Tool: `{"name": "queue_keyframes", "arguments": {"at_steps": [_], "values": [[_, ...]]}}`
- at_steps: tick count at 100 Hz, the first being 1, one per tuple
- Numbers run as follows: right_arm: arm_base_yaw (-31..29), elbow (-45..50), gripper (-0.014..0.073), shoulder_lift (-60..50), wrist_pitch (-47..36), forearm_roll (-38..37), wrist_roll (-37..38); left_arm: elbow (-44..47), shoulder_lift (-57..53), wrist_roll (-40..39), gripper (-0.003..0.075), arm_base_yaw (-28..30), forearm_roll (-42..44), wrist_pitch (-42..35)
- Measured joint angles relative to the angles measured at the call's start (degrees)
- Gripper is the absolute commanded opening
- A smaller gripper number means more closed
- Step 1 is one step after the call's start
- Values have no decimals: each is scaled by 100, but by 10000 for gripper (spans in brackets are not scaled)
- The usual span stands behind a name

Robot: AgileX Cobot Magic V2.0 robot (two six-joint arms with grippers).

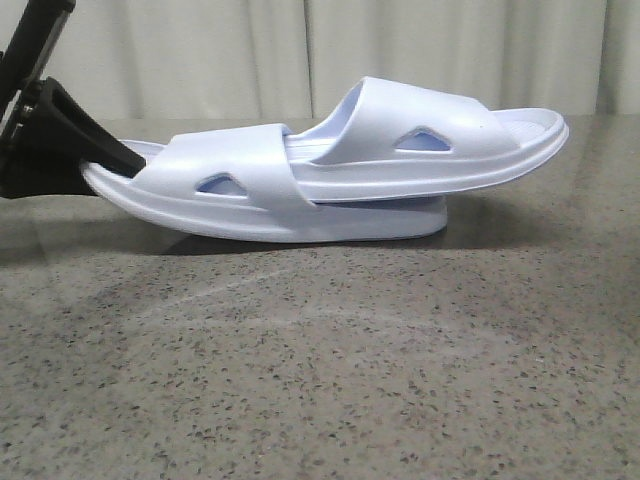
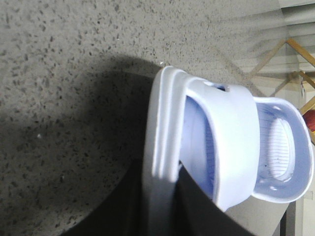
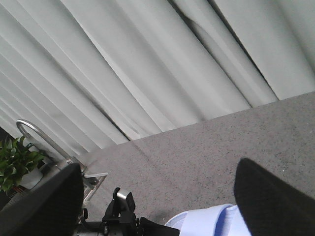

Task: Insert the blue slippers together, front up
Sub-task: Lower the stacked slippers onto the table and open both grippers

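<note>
Two blue slippers [image 1: 330, 175] lie nested on the table [image 1: 330, 380], approx. in the middle of your front view. You see the lower slipper [image 1: 250, 195] flat on the table, its strap to the left. The upper slipper [image 1: 440, 140] is pushed under that strap and sticks out to the right, its far end raised a bit above the table.

Left tool [image 1: 95, 160]: you find it at the left end of the lower slipper, its black fingers [image 1: 70, 130] closed on the edge of the sole. In the left wrist view the sole edge [image 2: 160, 157] goes down between the two dark fingers [image 2: 197, 211], so it holds the lower slipper.

Right tool [image 3: 157, 216]: not in the front view. In its own wrist view the two black fingers [image 3: 44, 206] stand wide apart w/ nothing between them. A pale blue slipper part [image 3: 206, 223] shows near them. Behind you see the curtain [image 3: 147, 64] and a green plant [image 3: 17, 162].
</note>
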Motion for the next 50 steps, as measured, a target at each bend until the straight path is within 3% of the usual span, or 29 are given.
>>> {"name": "queue_keyframes", "arguments": {"at_steps": [26, 50], "values": [[0, 0, 551, 0, 97, 0, 0, 0, 0, 279, 531, 0, -96, -80], [0, 0, 551, 0, 185, -5, 0, 0, 0, 1183, 558, 0, -518, -605]]}}
